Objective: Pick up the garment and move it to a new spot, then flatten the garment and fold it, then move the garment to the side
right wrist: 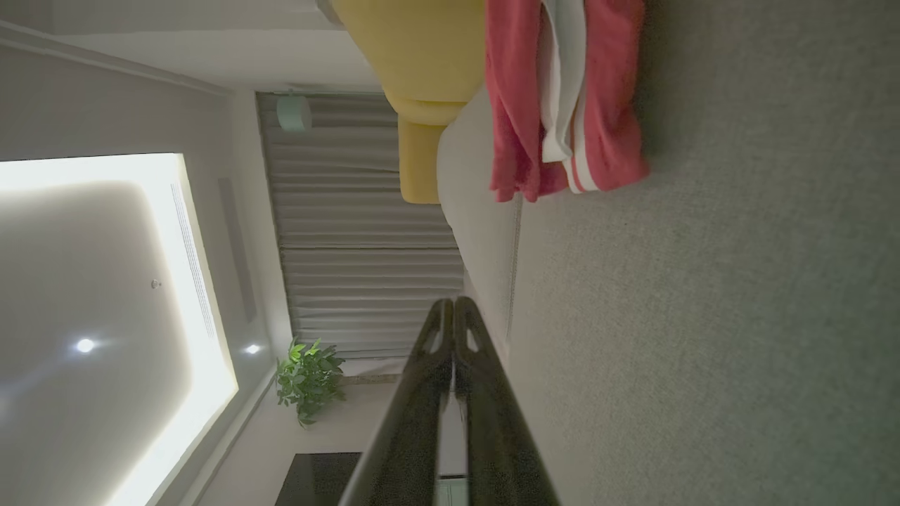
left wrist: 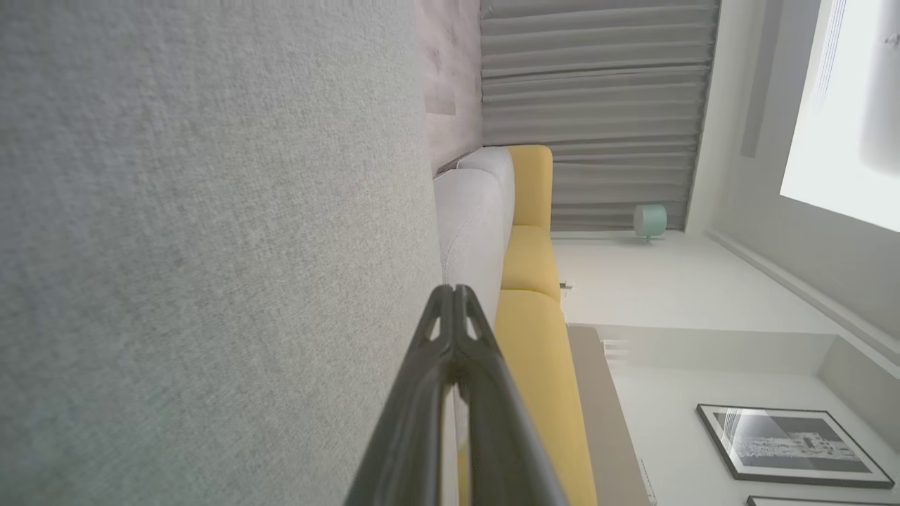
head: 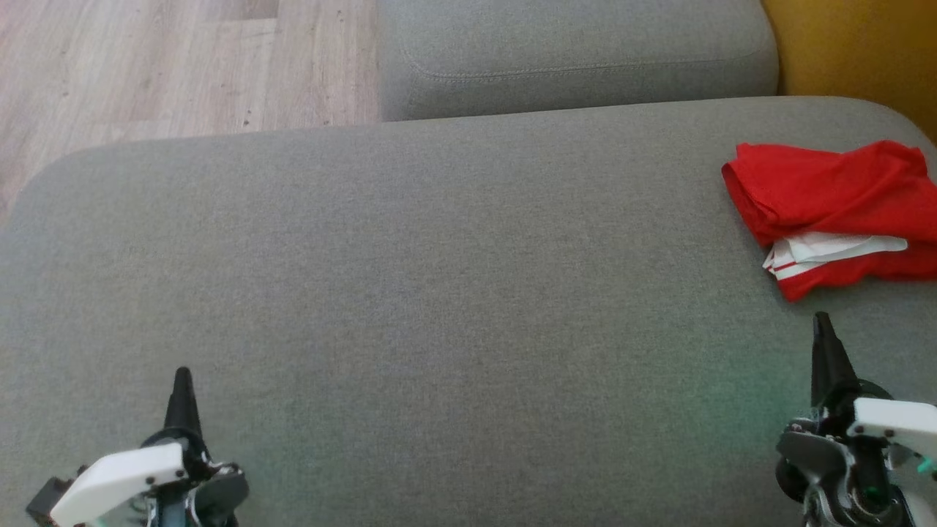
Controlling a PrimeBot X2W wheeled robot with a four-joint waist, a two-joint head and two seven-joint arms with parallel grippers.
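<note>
One garment (head: pixel 827 197) (red) near yellow seat (head: pixel 856 51)

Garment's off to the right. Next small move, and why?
Probably keep both claws shut and nearly still: the garment already lies folded at the cushion's right side, just ahead of the shut, empty right claw; the left claw is farther off.

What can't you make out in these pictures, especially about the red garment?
The garment: the head view's right edge cuts off its right part; the right wrist view's top edge cuts it.
What kind of garment: folds hide it.
The framed picture, left wrist view: too small to read.
</note>
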